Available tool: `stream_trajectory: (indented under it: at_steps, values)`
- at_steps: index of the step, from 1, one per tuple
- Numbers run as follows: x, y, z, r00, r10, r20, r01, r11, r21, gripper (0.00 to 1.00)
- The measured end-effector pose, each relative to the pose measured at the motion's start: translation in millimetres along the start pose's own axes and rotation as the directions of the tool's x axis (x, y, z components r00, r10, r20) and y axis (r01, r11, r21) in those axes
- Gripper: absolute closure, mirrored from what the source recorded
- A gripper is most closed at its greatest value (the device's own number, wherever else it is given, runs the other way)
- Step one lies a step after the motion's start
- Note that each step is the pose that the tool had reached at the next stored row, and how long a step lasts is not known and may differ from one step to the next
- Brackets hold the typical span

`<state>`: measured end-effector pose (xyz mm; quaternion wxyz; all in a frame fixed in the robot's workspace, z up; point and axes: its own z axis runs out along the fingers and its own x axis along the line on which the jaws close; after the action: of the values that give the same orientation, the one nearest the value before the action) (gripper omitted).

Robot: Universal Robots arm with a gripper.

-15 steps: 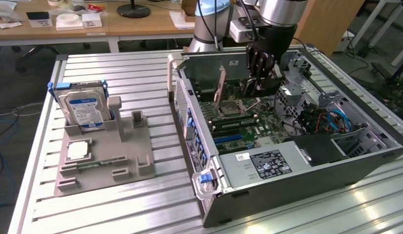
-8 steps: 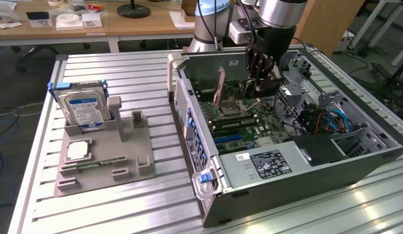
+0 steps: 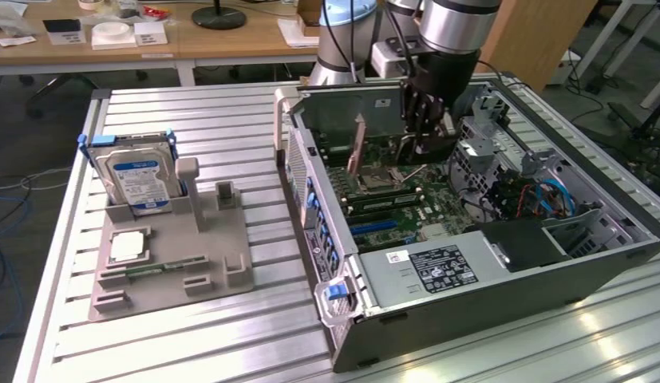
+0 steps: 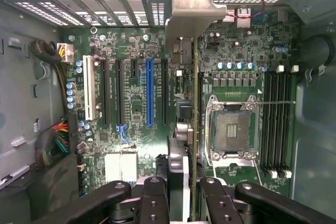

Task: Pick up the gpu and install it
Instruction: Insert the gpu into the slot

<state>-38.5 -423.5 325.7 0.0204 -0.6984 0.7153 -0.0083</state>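
The gpu (image 4: 195,129) stands edge-on above the green motherboard (image 4: 131,119), between the row of expansion slots and the CPU socket (image 4: 231,129). Its silver bracket (image 4: 191,9) is still short of the case's rear slot openings. My gripper (image 4: 185,203) is shut on the card's near end, one black finger (image 4: 155,198) on each side. In the exterior view the gripper (image 3: 424,144) hangs inside the open computer case (image 3: 585,263), and the card's brownish edge (image 3: 358,148) stands upright beside it. Whether the card touches a slot I cannot tell.
A blue slot (image 4: 149,93) and a white slot (image 4: 89,90) lie beside the card. Wire bundles (image 4: 60,140) and memory slots (image 4: 277,124) flank the board. On the exterior view's left, a grey fixture (image 3: 207,263) holds a hard drive (image 3: 138,179) and a memory stick (image 3: 148,271).
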Motion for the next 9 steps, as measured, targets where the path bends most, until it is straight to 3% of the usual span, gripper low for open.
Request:
stream_trajectory:
  at_steps: [9]
  values:
    - [0.0, 3.9, 6.5, 1.0, 0.007, -0.0003, -0.007, 1.0, 0.0002, 0.72]
